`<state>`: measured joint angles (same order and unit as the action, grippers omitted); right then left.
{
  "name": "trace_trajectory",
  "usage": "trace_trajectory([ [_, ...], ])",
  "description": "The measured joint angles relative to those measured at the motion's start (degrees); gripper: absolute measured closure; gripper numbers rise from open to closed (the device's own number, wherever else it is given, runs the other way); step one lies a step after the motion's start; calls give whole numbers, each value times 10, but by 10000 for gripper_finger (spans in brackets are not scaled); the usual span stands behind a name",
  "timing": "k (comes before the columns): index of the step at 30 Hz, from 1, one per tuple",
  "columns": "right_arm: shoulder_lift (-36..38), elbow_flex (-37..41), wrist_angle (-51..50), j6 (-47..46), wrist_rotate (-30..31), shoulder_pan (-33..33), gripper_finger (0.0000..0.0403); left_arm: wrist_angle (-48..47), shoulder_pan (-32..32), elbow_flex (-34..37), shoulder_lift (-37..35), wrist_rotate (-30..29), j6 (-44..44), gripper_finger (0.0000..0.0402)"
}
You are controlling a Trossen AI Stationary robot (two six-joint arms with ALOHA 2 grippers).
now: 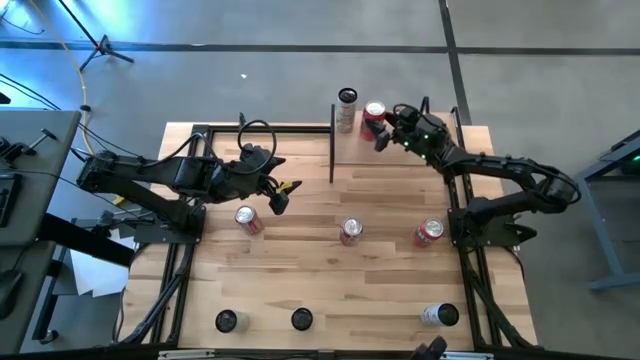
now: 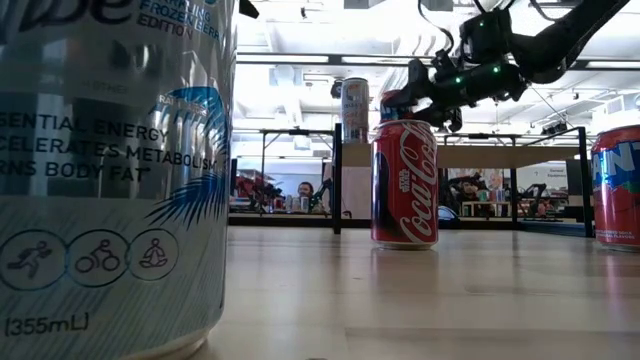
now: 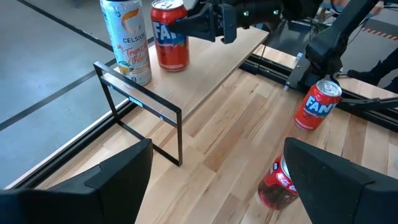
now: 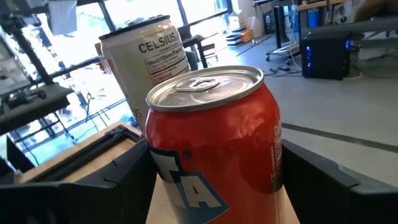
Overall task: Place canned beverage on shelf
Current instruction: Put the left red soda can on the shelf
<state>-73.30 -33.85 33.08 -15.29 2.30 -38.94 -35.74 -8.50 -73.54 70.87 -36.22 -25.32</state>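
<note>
A red Fanta can stands upright at the shelf's far left corner, with my right gripper shut on it. Beside it on the shelf is a white Celsius can. The shelf is a pale wood board with thin black uprights at the table's far edge. I cannot tell whether the can's base touches the board. My left gripper hangs open over the table's left half and holds nothing. My right gripper pinches the red Fanta can between its two fingers, one on each side of the can's body. The fingers come level from the table's right side. The can is upright, top up, its base at the shelf board or just above it.
On the tabletop a Coke can and a Fanta can stand in the middle row, with another red can near my left gripper. Three more cans stand along the near edge. One of them fills the low view's left.
</note>
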Motion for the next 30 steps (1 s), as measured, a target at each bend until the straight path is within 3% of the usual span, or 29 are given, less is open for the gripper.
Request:
trace_trajectory([
  [16, -1, 0, -6, 53, -125, -77, 124, 0, 0, 0, 0, 0, 0, 64],
  [30, -10, 2, 19, 75, -142, -87, 124, 0, 0, 0, 0, 0, 0, 64],
])
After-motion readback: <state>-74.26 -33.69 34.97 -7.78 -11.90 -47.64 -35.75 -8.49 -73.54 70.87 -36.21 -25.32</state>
